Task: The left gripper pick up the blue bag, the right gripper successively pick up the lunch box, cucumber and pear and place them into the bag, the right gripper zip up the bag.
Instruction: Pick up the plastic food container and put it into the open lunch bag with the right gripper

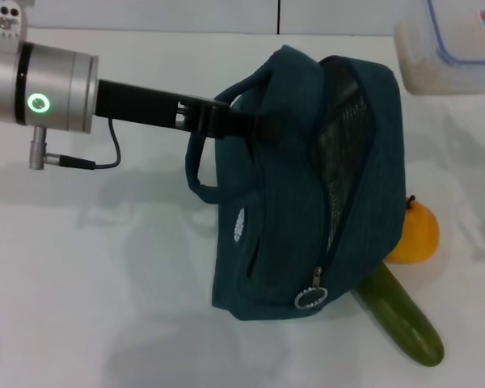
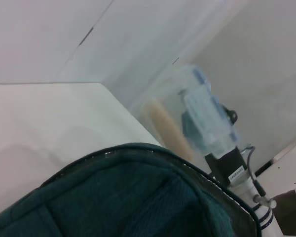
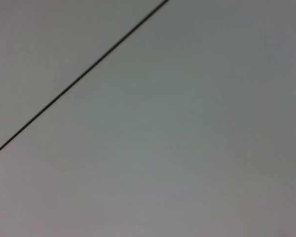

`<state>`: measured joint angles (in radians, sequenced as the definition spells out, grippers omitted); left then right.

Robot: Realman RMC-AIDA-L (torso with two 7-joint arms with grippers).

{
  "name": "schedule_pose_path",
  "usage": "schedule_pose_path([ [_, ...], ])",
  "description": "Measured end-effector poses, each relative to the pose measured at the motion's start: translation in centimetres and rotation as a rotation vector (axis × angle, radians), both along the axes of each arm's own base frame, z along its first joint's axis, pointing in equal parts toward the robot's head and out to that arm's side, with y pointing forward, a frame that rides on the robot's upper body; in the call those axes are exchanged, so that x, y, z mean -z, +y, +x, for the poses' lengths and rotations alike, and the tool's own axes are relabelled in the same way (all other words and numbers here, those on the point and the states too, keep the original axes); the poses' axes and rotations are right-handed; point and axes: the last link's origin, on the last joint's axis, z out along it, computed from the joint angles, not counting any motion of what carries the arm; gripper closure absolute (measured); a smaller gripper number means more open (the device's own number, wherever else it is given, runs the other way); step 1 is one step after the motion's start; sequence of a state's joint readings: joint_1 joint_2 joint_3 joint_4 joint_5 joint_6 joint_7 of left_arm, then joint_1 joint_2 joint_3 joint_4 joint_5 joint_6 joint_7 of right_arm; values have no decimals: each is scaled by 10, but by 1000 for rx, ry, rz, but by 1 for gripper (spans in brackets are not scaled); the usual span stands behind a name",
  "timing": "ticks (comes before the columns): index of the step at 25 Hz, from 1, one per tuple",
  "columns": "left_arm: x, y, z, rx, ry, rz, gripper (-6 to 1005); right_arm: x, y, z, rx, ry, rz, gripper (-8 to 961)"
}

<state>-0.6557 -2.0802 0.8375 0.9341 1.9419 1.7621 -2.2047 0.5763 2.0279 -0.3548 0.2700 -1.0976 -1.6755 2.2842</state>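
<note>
We see the left gripper (image 1: 241, 121) pinching the blue bag (image 1: 307, 186) by the fabric of its body, w/ the lunch box (image 1: 453, 48) held aloft beyond the bag by the right gripper (image 2: 218, 159), fingers pressed on it; the bag's narrow, tilted mouth could snag the box.

The middle of the desk (image 1: 105, 267) is blocked by the blue bag (image 1: 307, 186), held up by the fabric of its body in the left hand (image 1: 246, 123), whose arm spans in from nine o'clock. The open zipper mouth faces three o'clock. Just beyond it, the pear (image 1: 415, 233) and cucumber (image 1: 400, 317) are pressed against the bag's base, narrowing approach there. The lunch box (image 1: 453, 44) occupies the one o'clock corner. Bare desk is left at seven o'clock.
</note>
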Motion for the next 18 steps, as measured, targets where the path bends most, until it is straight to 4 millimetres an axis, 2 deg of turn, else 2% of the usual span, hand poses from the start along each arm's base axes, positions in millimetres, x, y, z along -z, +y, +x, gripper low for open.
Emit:
schedule_pose_path([
  [2,0,1,2,6,-1,2,946,0,2,-3,-13,2,1,852],
  [11,1,2,5,20,-2,9,945,6,22,-44,-160,-3,-30,851],
  [16,2,5,6,13,-1,23,945,8,26,-52,-188,-10,-40,850],
  [18,1,6,7,13,-7,30,945,16,30,-57,-197,-42,-89,850],
])
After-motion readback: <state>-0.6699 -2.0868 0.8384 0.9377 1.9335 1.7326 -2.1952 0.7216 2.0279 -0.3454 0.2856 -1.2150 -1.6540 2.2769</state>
